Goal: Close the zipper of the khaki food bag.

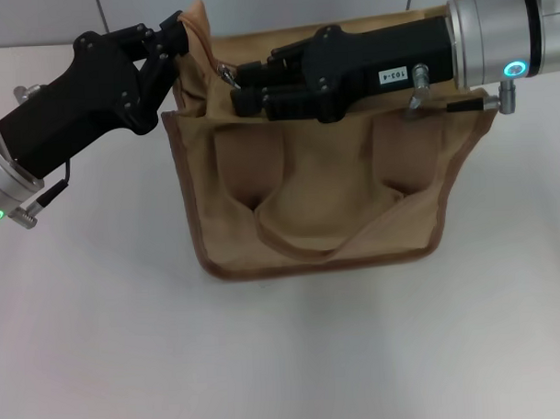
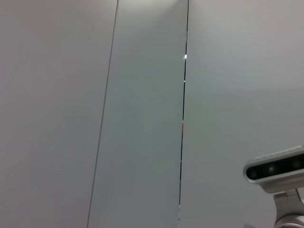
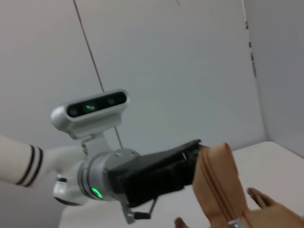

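The khaki food bag point(image 1: 316, 185) lies on the white table with its top edge at the far side. My left gripper point(image 1: 180, 40) is shut on the bag's upright end corner at the far left. That corner also shows in the right wrist view point(image 3: 214, 166), with the left gripper's dark fingers point(image 3: 187, 152) on it. My right gripper point(image 1: 235, 86) reaches from the right along the bag's top. It is part open beside the silver pull tab of the zipper point(image 1: 227, 75), near the left end. The slider shows in the right wrist view point(image 3: 235, 222). The track behind the right arm is hidden.
The white table point(image 1: 285, 356) spreads bare in front of the bag and to both sides. A grey panelled wall point(image 2: 142, 114) stands behind. The left wrist view shows only that wall and the right arm's wrist camera point(image 2: 275, 168).
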Action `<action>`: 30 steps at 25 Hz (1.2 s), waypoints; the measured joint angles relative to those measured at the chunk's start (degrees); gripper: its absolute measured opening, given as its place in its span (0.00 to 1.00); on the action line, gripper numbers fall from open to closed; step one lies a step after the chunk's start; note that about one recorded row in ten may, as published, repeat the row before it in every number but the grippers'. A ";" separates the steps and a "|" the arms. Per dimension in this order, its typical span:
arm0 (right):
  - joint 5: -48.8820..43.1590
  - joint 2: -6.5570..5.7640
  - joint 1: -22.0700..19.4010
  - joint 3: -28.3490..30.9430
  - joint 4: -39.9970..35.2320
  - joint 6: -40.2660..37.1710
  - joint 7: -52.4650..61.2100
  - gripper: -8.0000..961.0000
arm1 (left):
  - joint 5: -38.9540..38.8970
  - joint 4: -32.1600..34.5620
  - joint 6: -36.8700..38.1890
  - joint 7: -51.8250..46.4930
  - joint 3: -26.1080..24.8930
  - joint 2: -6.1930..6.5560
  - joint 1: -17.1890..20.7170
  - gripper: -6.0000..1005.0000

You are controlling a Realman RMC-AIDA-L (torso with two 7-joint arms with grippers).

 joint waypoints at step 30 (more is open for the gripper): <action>-1.83 -0.39 -0.60 -1.51 -1.44 -1.39 15.37 0.39 | -0.07 0.00 1.07 0.09 0.17 0.01 -0.12 0.02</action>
